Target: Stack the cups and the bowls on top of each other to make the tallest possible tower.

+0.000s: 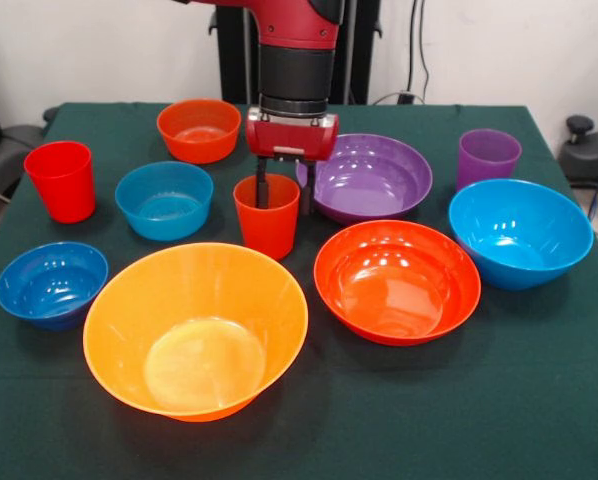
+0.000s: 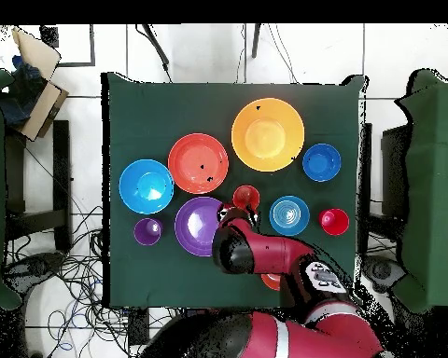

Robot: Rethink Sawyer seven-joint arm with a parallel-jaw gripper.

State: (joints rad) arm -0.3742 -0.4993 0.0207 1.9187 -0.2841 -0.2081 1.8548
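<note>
Nearest: large yellow-orange bowl (image 1: 195,330), upright and empty on the green bench (image 1: 539,400). Beside it, red-orange bowl (image 1: 397,280), also upright. Small dark blue bowl (image 1: 51,283) at the opposite side, near the bench edge. Large light blue bowl (image 1: 520,232) just beyond the red-orange bowl, toward the other edge.

Middle row: red cup (image 1: 61,180) standing alone, small light blue bowl (image 1: 164,199) next to it, then orange-red cup (image 1: 267,216) upright at centre. Claw (image 1: 281,190) lowered over this cup, one finger (image 1: 262,185) inside the rim, the other outside the wall on the purple-bowl side; fingers apart, straddling the cup wall, contact not clearly visible. Large purple bowl (image 1: 370,177) just beside the cup.

Farthest: small orange bowl (image 1: 199,129) and purple cup (image 1: 488,157), well apart. No pieces nested; all ten separate on the bench.
</note>
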